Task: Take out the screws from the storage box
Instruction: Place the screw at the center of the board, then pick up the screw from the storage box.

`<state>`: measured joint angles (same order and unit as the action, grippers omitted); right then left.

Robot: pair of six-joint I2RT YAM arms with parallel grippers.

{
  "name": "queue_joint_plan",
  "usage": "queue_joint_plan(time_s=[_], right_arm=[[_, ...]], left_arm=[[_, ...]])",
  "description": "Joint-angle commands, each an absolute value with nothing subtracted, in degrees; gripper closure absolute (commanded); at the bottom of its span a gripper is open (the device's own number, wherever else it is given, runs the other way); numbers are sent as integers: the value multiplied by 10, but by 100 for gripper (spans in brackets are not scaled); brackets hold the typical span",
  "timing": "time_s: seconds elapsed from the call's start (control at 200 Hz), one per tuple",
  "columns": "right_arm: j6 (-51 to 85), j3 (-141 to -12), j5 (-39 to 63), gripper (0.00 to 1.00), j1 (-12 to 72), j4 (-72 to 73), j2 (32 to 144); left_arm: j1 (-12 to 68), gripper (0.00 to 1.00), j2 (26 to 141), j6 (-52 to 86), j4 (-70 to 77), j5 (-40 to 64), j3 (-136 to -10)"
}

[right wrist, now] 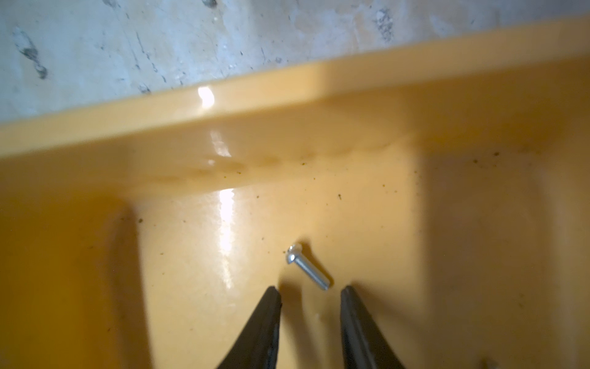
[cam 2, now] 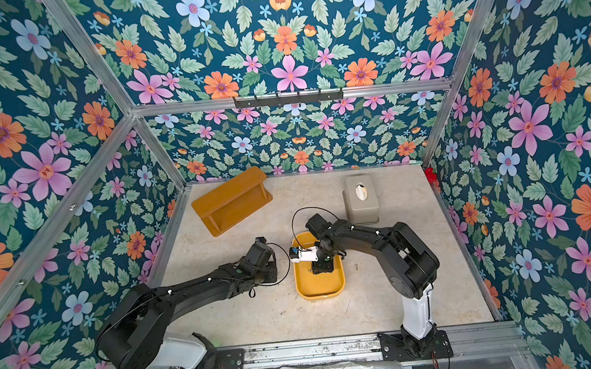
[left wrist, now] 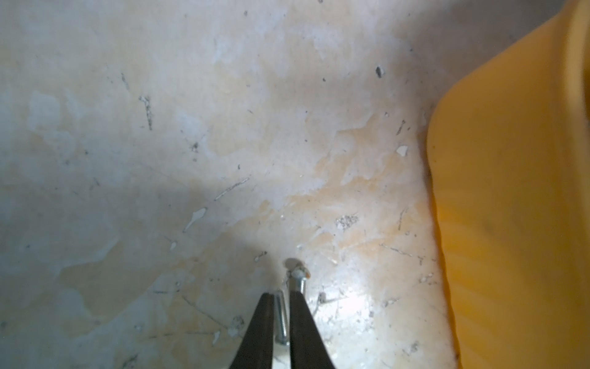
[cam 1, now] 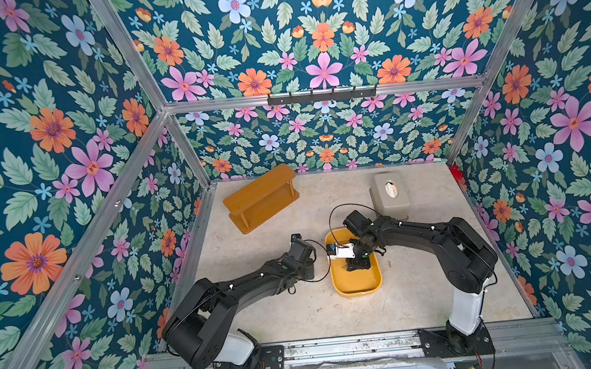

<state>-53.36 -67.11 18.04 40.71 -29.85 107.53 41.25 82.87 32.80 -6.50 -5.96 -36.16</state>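
Your right gripper [right wrist: 311, 292] hangs with jaws spread inside the yellow storage box [right wrist: 287, 86]. Just off its tips a small silver round-headed screw [right wrist: 308, 270] lies flat on the floor (fingers' reach as twelve: head at eleven, shank tip at five). At the storage box's nine o'clock your left gripper [left wrist: 281, 295] shows only a slit, with a second screw [left wrist: 280, 319] lengthwise in it on the table [left wrist: 159, 159]; I cannot tell whether it is pinched.

The pale desk [cam 1: 424, 291] carries the yellow storage box [cam 1: 358, 291] mid-desk, a wooden shelf [cam 1: 262, 195] at eleven o'clock, a grey tissue box [cam 1: 390, 199] at one, and a screw [cam 1: 390, 264] at the box's three o'clock.
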Motion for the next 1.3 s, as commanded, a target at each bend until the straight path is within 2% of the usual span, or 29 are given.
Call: queue_joint_plan(time_s=[0.0, 0.495, 0.59, 1.095, 1.295], right_arm=[[-553, -668, 163, 62, 406, -288, 1076], [-555, -689, 185, 65, 403, -305, 1105], [-556, -689, 182, 68, 403, -312, 1105], [-547, -705, 172, 71, 412, -329, 1123], [-540, -700, 170, 77, 415, -323, 1121]], left_arm=[[412, 82, 831, 323, -80, -64, -365], [409, 72, 814, 323, -93, -95, -372], [409, 72, 816, 322, -89, -97, -374], [396, 70, 809, 315, -78, -83, -369], [394, 70, 809, 315, -74, -77, -368]])
